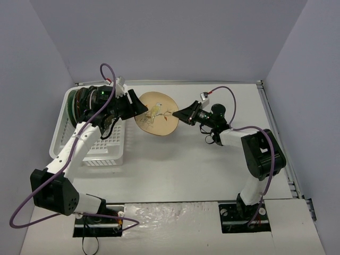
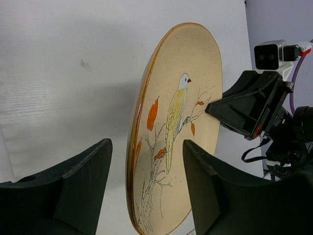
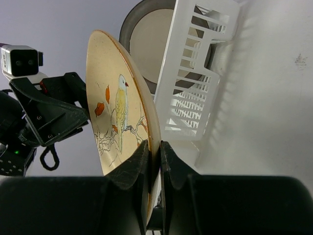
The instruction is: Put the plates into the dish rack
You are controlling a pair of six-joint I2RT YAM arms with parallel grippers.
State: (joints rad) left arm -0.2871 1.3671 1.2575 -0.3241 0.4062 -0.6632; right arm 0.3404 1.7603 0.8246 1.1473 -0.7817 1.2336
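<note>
The tan plate with a bird and branch point(image 1: 155, 119) is held up off the table between the arms. My right gripper point(image 1: 179, 115) is shut on its right rim; the rim sits between the pads in the right wrist view point(image 3: 154, 152). My left gripper point(image 1: 139, 108) is open, its fingers on either side of the plate's left edge point(image 2: 161, 147) and closing. The white dish rack point(image 1: 90, 127) stands at the left with dark-rimmed plates point(image 1: 78, 102) upright at its far end, also in the right wrist view point(image 3: 151, 34).
The rack's slotted side wall point(image 3: 198, 83) is close behind the held plate. Grey walls enclose the table on three sides. The arm bases sit at the near edge.
</note>
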